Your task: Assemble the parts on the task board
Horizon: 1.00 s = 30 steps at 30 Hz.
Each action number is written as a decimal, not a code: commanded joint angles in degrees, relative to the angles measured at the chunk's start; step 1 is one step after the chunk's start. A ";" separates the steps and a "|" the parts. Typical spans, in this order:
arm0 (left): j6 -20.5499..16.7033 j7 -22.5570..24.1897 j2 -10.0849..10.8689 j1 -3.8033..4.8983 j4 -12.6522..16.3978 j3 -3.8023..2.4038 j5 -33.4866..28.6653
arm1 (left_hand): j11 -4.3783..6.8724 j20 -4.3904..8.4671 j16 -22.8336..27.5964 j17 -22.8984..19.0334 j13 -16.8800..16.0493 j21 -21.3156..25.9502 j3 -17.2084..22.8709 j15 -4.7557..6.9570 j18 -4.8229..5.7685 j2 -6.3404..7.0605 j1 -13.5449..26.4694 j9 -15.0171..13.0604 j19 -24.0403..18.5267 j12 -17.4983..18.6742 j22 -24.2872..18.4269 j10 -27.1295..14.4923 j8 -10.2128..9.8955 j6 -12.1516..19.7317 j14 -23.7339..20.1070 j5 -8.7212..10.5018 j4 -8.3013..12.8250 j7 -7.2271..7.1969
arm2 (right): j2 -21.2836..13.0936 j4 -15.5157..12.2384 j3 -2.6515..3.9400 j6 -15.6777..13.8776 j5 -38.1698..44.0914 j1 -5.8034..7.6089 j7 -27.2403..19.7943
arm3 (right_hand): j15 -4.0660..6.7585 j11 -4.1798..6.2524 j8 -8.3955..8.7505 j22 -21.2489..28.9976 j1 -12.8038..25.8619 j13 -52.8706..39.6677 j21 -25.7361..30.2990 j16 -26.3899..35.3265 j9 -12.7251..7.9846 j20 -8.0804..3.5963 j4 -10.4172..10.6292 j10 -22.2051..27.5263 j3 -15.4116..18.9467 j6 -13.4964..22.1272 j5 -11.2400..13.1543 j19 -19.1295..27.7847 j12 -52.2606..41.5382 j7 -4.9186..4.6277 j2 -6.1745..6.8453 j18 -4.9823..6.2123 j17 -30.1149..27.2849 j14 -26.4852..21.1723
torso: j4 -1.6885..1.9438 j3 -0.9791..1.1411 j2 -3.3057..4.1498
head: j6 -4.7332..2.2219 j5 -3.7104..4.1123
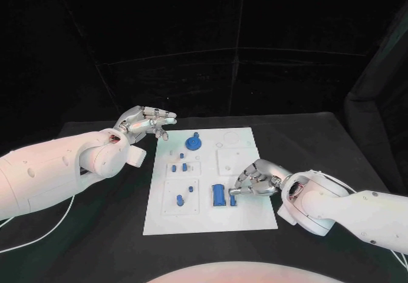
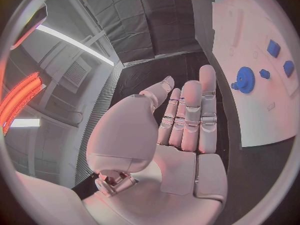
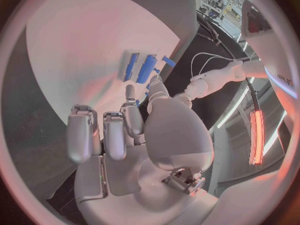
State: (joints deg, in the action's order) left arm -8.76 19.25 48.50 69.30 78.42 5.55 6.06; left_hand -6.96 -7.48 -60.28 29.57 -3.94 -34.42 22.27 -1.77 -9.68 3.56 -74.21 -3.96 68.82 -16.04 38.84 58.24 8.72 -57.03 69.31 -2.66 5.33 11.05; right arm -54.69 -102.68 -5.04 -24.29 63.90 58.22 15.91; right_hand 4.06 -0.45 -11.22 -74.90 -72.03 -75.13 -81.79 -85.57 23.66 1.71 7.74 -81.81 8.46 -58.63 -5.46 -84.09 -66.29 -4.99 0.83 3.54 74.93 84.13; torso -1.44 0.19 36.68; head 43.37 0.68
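**Right hand above the blue blocks, left hand waiting**

My right hand (image 1: 255, 180) sits over the near right part of the board (image 1: 242, 221), fingers (image 1: 240, 190) curled down above the two blue blocks (image 1: 224, 195). My fingertips are well above the right block, not touching it. My left hand (image 1: 146, 123) hangs off the board's far left corner, fingers loosely apart, holding nothing.

I judge the step to be drawing the hand back, leaving that block in place. To do it well I should keep thumb and finger clear of it and move away smoothly, so it and its neighbour stay put.

The blocks lie flat, side by side, long axes running from the board's near edge toward its far edge. The gear (image 1: 194, 142) stands at the far end; small pegs (image 1: 178, 168) lie between on the black surface's white plate.
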 commanded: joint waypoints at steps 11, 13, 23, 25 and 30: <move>0.67 7.36 -4.93 -0.33 -7.81 0.77 -13.08 | -0.26 -2.23 20.94 -10.94 0.30 13.79 -3.56 -2.47 0.08 -0.49 1.71 0.05 -14.30 -1.05 -8.28 0.68 1.26 -0.28 -15.75 -0.21 -1.75 -0.87 | 5.45 19.15 0.85 0.57 -46.15 7.11 -32.37 | -5.20 -4.74 4.26 46.56 -9.30 40.76 46.75 52.13 -4.81 4.85 -4.01 19.91 1.06 3.80 -1.96 23.32 54.84 -4.24 -4.69 6.62 -45.35 -16.18 | 0.01 -0.95 -3.88 | -6.22 1.15; 0.33 8.29 -6.00 -0.43 -9.40 0.82 -13.87 | -0.71 -3.33 27.21 -14.02 0.39 17.71 -3.77 -3.56 0.10 -0.59 1.57 0.14 -17.22 0.27 -11.20 0.94 0.85 -0.09 -16.31 -0.17 -2.00 -0.75 | 7.44 22.94 1.49 1.61 -48.96 7.48 -34.71 | -7.39 -6.23 5.62 50.89 -10.20 45.22 53.80 60.26 -6.10 6.61 -4.64 21.22 1.44 4.51 -1.90 28.14 57.83 -4.55 -4.64 6.15 -49.61 -22.47 | -0.13 -0.94 -4.06 | -7.48 1.18; -2.92 10.85 -11.26 -1.56 -16.16 0.83 -15.70 | -2.60 -7.65 42.31 -21.46 0.47 27.68 -5.88 -6.86 -0.59 -0.48 1.17 0.28 -25.07 6.63 -19.49 -0.69 -2.02 1.36 -18.33 -0.11 -2.61 -0.47 | 15.85 36.33 2.94 4.60 -52.16 7.97 -40.34 | -11.33 -8.98 7.60 67.17 -8.94 66.70 74.62 81.27 -15.45 11.73 -9.39 22.55 2.28 4.87 0.67 26.01 62.64 -5.40 -7.52 7.10 -68.16 -23.22 | -0.07 -0.55 -4.77 | -10.17 0.93; -1.14 7.80 -11.28 -1.63 -15.94 0.90 -13.62 | 0.25 -3.18 47.66 -23.87 3.94 29.70 -10.71 -4.10 2.90 -3.56 23.14 3.96 -38.11 9.41 -25.29 -17.85 -4.03 17.91 -33.73 2.66 -5.33 -3.67 | 15.89 36.09 2.95 2.08 -48.66 7.83 -35.71 | -9.18 -6.15 11.22 69.44 15.29 69.15 76.71 85.57 -17.89 7.67 -7.74 40.32 -0.95 21.25 5.46 43.44 66.29 -2.33 -5.35 3.33 -70.13 -41.49 | -0.11 -0.70 -4.59 | -9.76 1.01; -2.86 7.94 -10.90 -2.01 -14.55 0.57 -13.24 | 1.08 -1.82 50.15 -25.01 3.94 34.42 -12.67 -3.52 3.01 -3.56 30.54 3.96 -42.99 10.77 -27.66 -24.03 -8.72 23.84 -38.91 2.66 -5.33 -4.77 | 15.46 34.37 3.10 0.46 -49.79 7.40 -36.45 | -8.45 -5.20 11.22 70.57 23.49 70.62 81.79 85.57 -19.07 6.30 -7.74 46.18 -1.92 26.35 5.46 48.76 66.29 -1.24 -4.95 3.32 -74.93 -47.10 | 0.69 -0.44 -5.06 | -9.37 0.14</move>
State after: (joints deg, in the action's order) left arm -10.44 27.00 37.55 67.22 63.41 6.23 -7.63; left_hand -7.96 -12.60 -13.73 6.18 -1.57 -4.00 13.02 -7.18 -8.76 1.30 -59.23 -1.65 35.03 -7.13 15.16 46.39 4.67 -45.03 41.23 -1.27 1.17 8.57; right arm -39.33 -67.64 -2.04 -22.45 14.87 65.57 -20.09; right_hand -5.97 -7.69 -1.68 -5.91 -66.19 -6.16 -5.42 -1.80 6.24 10.93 -0.90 -48.59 8.98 -44.00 -2.23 -48.17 -1.67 -8.51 -5.62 9.61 4.19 50.48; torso -1.33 -0.41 31.94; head 33.79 1.25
